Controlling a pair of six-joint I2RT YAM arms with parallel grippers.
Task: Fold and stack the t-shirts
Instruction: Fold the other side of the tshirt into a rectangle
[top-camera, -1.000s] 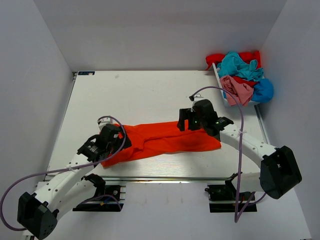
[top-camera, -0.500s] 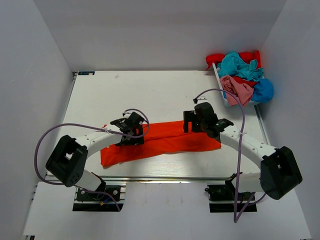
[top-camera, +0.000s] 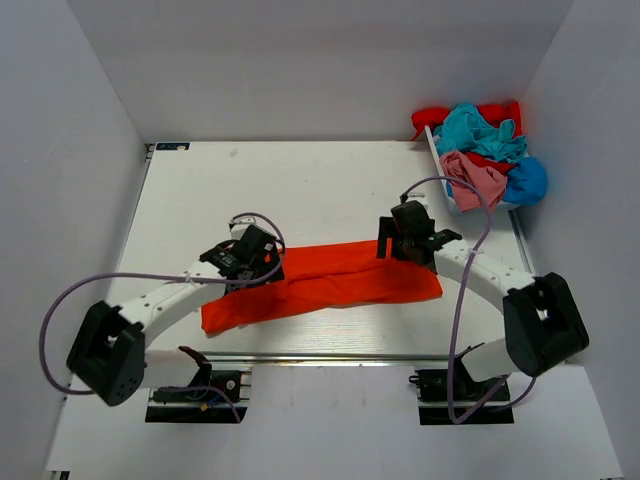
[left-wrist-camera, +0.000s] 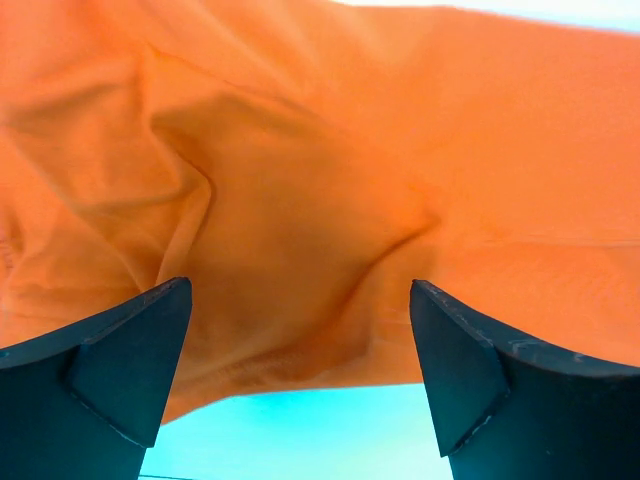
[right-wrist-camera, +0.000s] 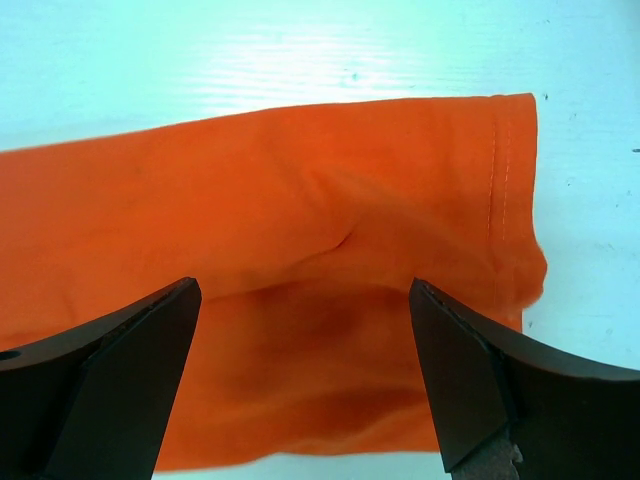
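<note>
Top view: a white table (top-camera: 300, 190) w/ two robot arms reaching in from the 6 o'clock edge. An orange-red shirt (top-camera: 330, 283) lies on it as a long, narrow folded band just below centre, running from approx. 8 o'clock up to 3 o'clock. The left gripper (top-camera: 262, 262) sits over the band's upper edge near its 9 o'clock end. The right gripper (top-camera: 400, 238) sits over the upper edge near the 3 o'clock end. At the table's 2 o'clock corner is a loose heap: a teal shirt (top-camera: 478, 130) on top, a pink shirt (top-camera: 472, 178) at the front, a blue shirt (top-camera: 528, 180) to the right and a red shirt (top-camera: 440, 118) at the back. The heap is well apart from the band.

Left wrist view: the left gripper (left-wrist-camera: 300, 290) has its jaws wide apart w/ nothing clamped. The dark fingers (left-wrist-camera: 120, 370) frame wrinkled orange-red cloth (left-wrist-camera: 350, 150), which fills most of the frame. A creased hollow lies between the tips. A strip of table (left-wrist-camera: 300, 440) shows at 6 o'clock. Whether the tips touch the cloth cannot be told.

Right wrist view: the right gripper (right-wrist-camera: 305, 288) is also spread wide and holds nothing. The shirt (right-wrist-camera: 250, 190) lies flat, two layers deep, crossing from 9 o'clock to a stitched hem (right-wrist-camera: 505, 170) at 3 o'clock. Bare table (right-wrist-camera: 300, 50) shows at 12 o'clock and past the hem.
</note>
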